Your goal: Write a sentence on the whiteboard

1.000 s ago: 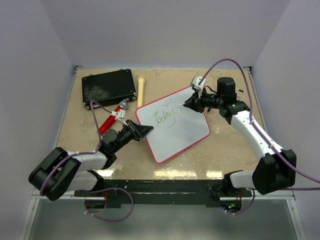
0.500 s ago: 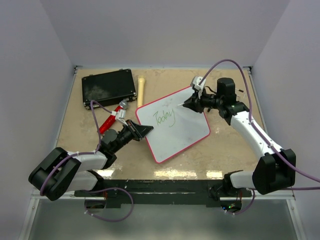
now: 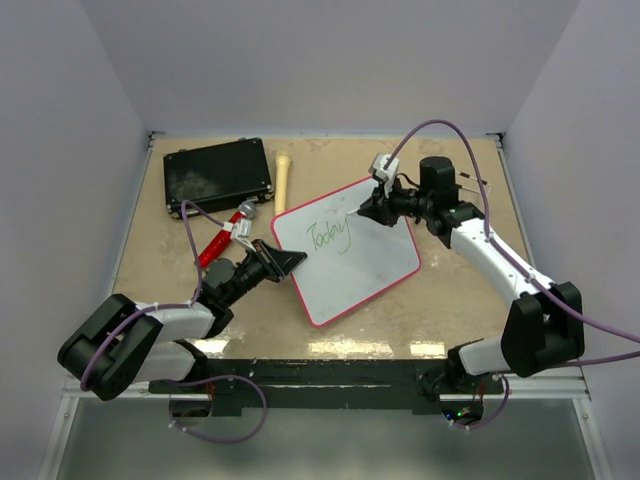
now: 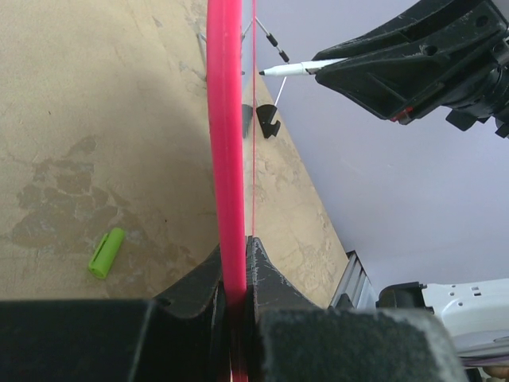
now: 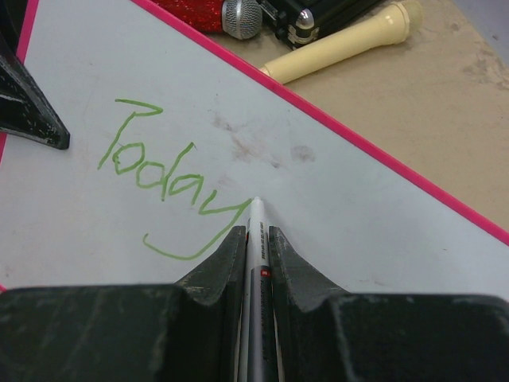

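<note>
Evidently the left fingers [image 4: 199, 290] clenched the pink rim of the board [image 3: 372, 268], mid-frame in the top view, to steady it, while the right fingers [image 5: 219, 267] gripped a pen [image 5: 256, 231] with its tip at the tail of the green "Today" [image 5: 159, 163], poised for the next word.

Tan mottled table [image 3: 450, 290]. Far-left corner: black case [image 3: 218, 176]. Just right of it: cream rod [image 3: 283, 180]. Nearer: red microphone [image 3: 222, 237]. Centre: whiteboard [image 3: 370, 265], set askew. Green cap [image 4: 106, 253] lies apart.
</note>
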`<action>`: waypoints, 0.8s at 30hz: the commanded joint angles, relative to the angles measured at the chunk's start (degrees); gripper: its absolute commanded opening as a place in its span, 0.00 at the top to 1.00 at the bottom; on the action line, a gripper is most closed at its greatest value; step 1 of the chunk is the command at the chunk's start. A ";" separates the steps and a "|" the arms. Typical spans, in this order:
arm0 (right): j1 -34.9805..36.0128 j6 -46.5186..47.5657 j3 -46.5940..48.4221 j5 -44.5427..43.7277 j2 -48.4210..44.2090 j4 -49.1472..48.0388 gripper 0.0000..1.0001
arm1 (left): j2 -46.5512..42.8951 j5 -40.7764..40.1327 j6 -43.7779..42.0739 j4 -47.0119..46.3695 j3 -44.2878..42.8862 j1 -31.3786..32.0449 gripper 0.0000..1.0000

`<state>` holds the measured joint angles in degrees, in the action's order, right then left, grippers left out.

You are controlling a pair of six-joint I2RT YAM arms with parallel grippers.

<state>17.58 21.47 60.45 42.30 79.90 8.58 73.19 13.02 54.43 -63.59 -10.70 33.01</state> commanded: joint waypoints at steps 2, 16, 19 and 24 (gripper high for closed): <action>0.08 -1.61 0.46 -2.66 -0.01 -3.57 1.00 | -0.15 1.66 -3.02 -5.67 -0.73 0.21 1.00; 0.17 -0.56 0.81 -4.16 1.32 -1.11 1.00 | -0.15 1.66 -3.02 -5.84 -0.64 0.21 1.00; 0.17 0.85 0.90 -2.59 0.44 1.08 1.00 | -0.15 1.66 -3.02 -5.84 -0.55 0.21 1.00; 0.17 1.55 0.64 -0.30 -1.85 2.93 1.00 | 0.02 1.49 -2.93 -5.93 -0.29 0.21 1.00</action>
<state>17.63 21.52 60.45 39.59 80.84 9.32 73.30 12.99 54.85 -63.55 -10.70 33.01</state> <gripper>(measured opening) 0.160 0.104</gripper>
